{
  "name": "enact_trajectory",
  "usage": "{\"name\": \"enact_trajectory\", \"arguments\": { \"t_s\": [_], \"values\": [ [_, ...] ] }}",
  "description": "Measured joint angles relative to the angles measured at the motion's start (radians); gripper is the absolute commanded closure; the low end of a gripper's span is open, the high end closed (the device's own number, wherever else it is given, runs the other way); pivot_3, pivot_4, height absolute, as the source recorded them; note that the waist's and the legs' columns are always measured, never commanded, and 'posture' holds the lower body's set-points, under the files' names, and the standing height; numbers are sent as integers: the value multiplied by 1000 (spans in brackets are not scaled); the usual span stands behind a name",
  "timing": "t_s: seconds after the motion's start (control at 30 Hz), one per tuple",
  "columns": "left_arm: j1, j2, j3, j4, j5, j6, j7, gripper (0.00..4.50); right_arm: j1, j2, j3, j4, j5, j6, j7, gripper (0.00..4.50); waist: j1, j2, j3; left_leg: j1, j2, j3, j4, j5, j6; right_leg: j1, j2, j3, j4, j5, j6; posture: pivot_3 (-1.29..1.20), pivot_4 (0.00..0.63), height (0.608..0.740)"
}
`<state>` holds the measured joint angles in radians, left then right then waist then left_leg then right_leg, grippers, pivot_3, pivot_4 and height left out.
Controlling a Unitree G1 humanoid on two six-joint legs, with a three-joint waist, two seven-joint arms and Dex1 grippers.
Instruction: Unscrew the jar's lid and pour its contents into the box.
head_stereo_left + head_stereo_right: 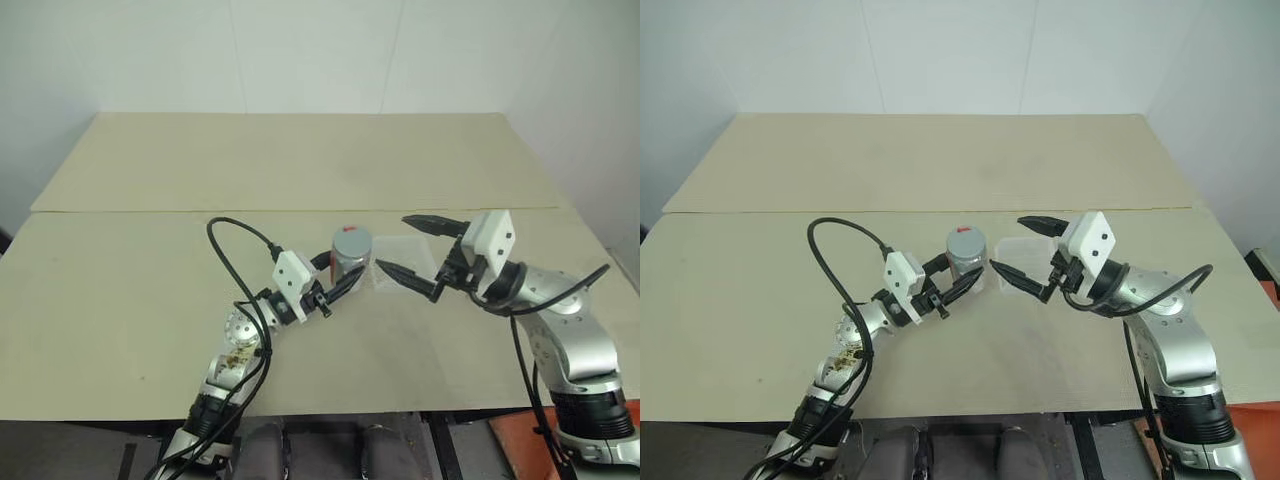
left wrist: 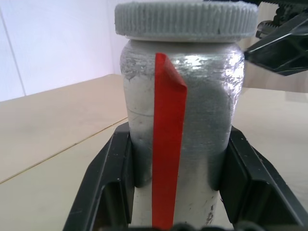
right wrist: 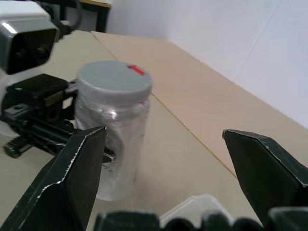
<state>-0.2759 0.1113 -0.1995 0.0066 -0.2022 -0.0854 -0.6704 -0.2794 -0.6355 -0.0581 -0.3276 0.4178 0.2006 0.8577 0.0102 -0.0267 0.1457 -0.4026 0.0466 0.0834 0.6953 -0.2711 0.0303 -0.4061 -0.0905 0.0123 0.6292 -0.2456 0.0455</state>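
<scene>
My left claw (image 1: 343, 285) is clamped on the jar (image 1: 350, 256) mid-table, toward the near edge, to keep it steady. Lid (image 3: 114, 80) still on. My right claw (image 1: 412, 248) hangs spread wide beside it, over the box (image 1: 1018, 250) just behind.

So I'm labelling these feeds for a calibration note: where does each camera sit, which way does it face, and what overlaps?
Left and right eye views: on the head, facing forward and down at the table; both arms show, the left tool shut on the jar, the right tool open beside it.
Left wrist view: on the left wrist, looking along its fingers at the jar and lid.
Right wrist view: on the right wrist, facing the jar past its open fingers, above the box.
Shared: the jar and lid appear in all four.
</scene>
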Motion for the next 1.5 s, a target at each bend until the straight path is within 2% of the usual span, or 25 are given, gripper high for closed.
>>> {"name": "enact_trajectory", "arguments": {
  "t_s": [0.27,0.43,0.97,1.5],
  "values": [
    [0,-2,0,0,1,-1,1,2552,6,-23,19,-70,35,23,53,29,1,0,0,0,0,0,0,0,0,0,0,0,0,0,0,0,150,740],
    [0,-12,-4,2,3,-3,1,2552,-77,46,82,-68,-12,37,-17,29,-1,0,0,1,0,0,0,0,0,0,0,0,0,0,0,0,150,740],
    [-2,-13,-3,8,4,-3,2,2552,-195,157,166,36,-69,51,-39,29,1,0,0,0,-1,0,0,0,0,0,0,0,0,0,0,0,150,740],
    [-1,-13,-1,10,7,-4,3,2552,-189,121,149,56,-57,88,-33,29,2,0,0,-1,-1,0,0,0,0,0,0,0,0,0,0,0,150,740]
  ]
}}
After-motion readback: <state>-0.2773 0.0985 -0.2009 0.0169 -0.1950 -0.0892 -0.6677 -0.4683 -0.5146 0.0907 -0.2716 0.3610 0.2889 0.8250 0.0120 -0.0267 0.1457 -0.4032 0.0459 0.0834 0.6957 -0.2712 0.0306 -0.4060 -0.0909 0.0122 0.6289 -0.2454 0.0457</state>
